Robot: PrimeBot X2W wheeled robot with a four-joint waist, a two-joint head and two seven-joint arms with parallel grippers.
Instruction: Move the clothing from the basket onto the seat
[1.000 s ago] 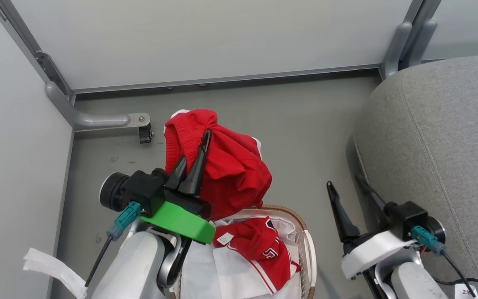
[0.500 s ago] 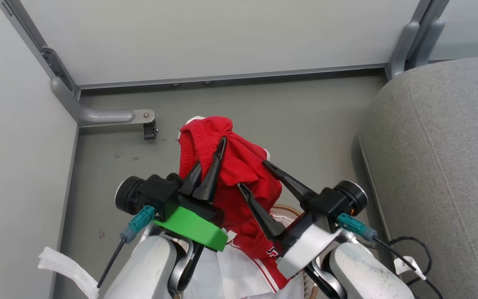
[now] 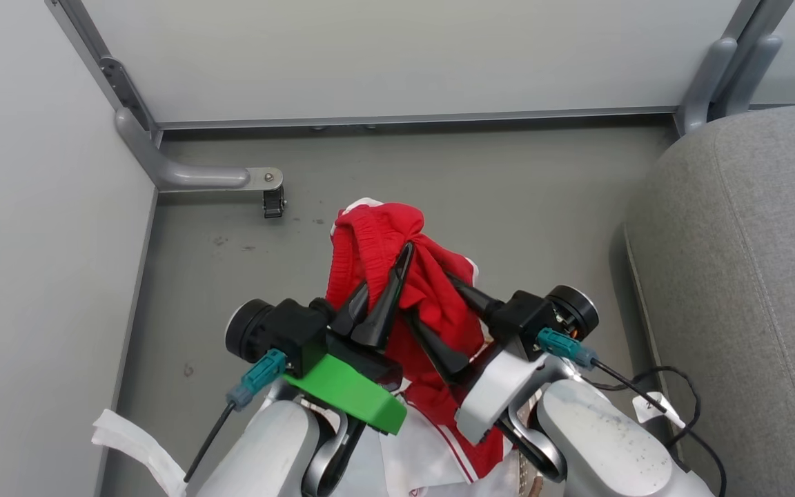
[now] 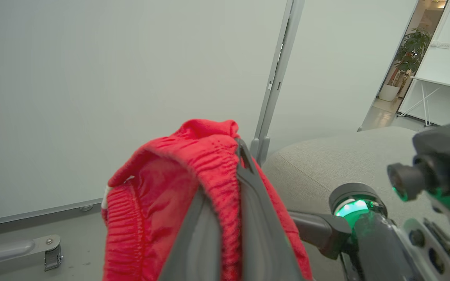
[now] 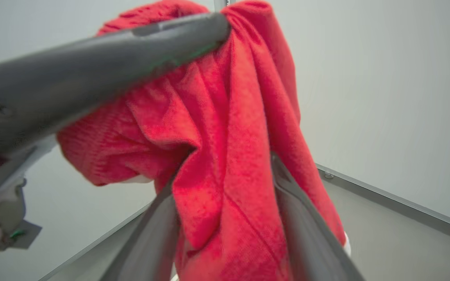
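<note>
Head view: the left pincer [image 3: 389, 270] is closed on the gathered waistband of a red piece of clothing [image 3: 377, 238], which is held up over the grey floor [image 3: 508, 186], well apart from the seat [image 3: 749, 276] at the right. Over the last second the right pincer [image 3: 430, 298] has swung in from beside the seat, and its fingers now stand parted on either side of the hanging fabric. The right wrist view shows a fold of cloth between them that is not visibly pinched. The whole picture has also shifted, so the camera has moved. More red-and-white clothing [image 3: 470, 449] lies low between the forearms. Judgement: a second hold is being prepared so that the right pincer can take the piece over from the left; nothing has yet reached the seat.
</note>
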